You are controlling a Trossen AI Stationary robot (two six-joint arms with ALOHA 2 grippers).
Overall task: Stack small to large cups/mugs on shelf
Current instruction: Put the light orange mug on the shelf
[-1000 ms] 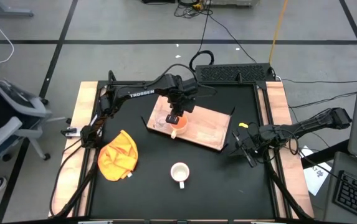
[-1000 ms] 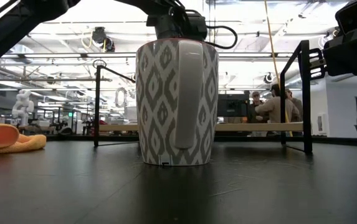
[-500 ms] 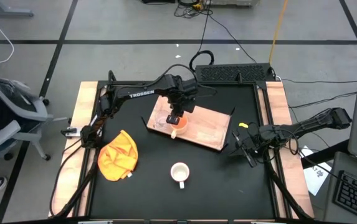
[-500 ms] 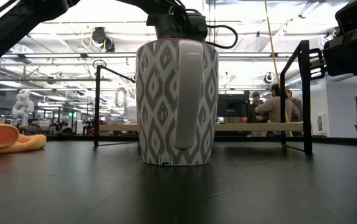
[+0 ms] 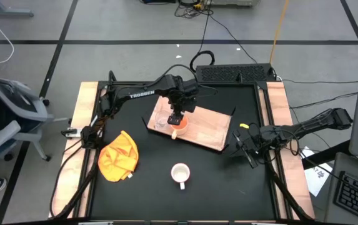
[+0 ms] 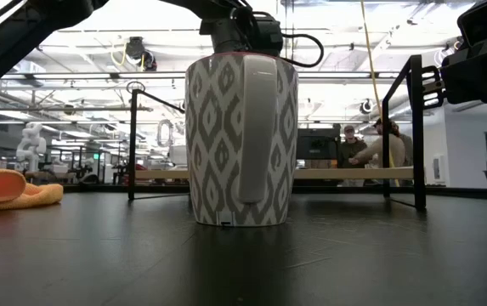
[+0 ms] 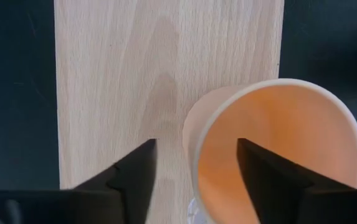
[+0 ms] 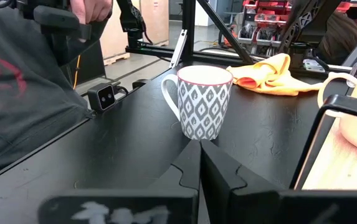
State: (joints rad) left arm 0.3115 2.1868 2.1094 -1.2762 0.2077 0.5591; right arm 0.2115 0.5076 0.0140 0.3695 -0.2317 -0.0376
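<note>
Yellow-orange mug (image 5: 179, 125) upright on the wooden shelf (image 5: 205, 128), pale orange inside, near the board's edge at about 7 o'clock of its middle. Left gripper (image 5: 176, 117) directly above the mug, fingers spread and released, one finger (image 7: 134, 177) over bare wood, the other over the mug's mouth. Tiny clear glass cup (image 5: 160, 122), hard to make out, seemingly at 9 o'clock just beside the mug. White mug (image 5: 180, 173) with grey diamond pattern, handle (image 6: 253, 127) toward the low camera, standing alone on the black table (image 5: 228, 181), well apart at 6 o'clock of the shelf. Orange cloth (image 5: 118, 155) at 9 o'clock of the white mug. Open tabletop between white mug and shelf. Right gripper (image 5: 246, 149) at the table's 3 o'clock edge, fingers pressed together.
</note>
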